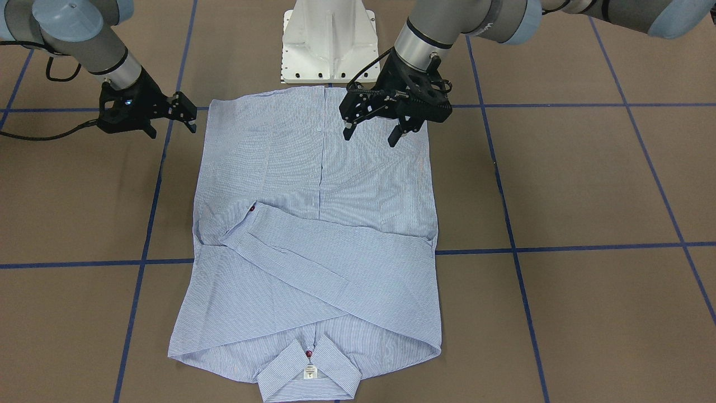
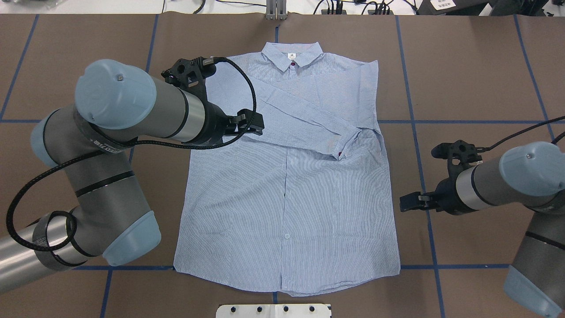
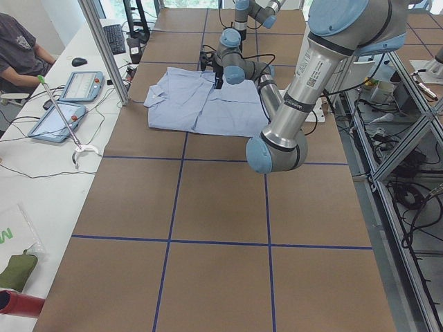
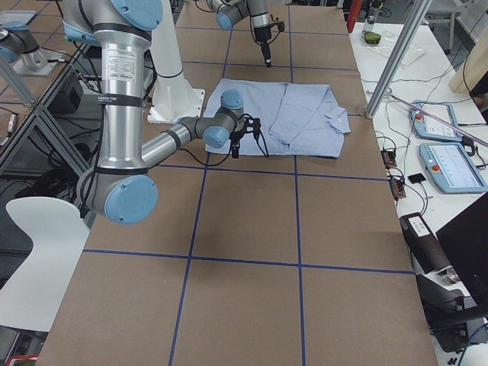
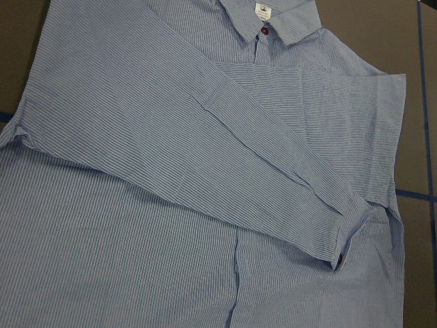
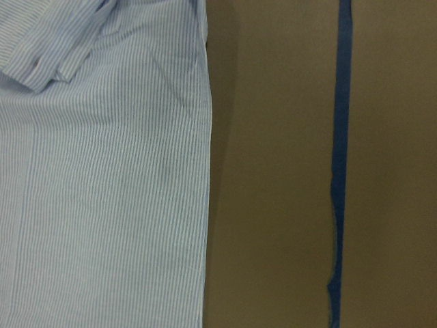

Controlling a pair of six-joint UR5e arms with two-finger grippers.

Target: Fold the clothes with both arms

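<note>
The clothes are one light blue striped shirt [image 1: 313, 184] [image 2: 287, 198] lying flat, front up, with its collar [image 2: 291, 55] at the far edge from the robot. A sleeve is folded across the chest, and its cuff [image 2: 339, 150] [image 5: 345, 239] ends near the shirt's right side. My left gripper [image 1: 371, 137] [image 2: 254, 125] hovers open above the shirt's left half and holds nothing. My right gripper [image 1: 172, 130] [image 2: 404, 204] is open beside the shirt's right edge [image 6: 205, 171], over bare table. Neither wrist view shows any fingers.
Blue tape lines [image 2: 415, 132] cross the brown table. The white pedestal base [image 1: 328, 45] stands at the shirt's hem. Beyond the far edge, a side bench holds tablets [image 3: 79, 86] and a metal post [image 3: 104, 48]. A person [image 3: 21, 48] sits there.
</note>
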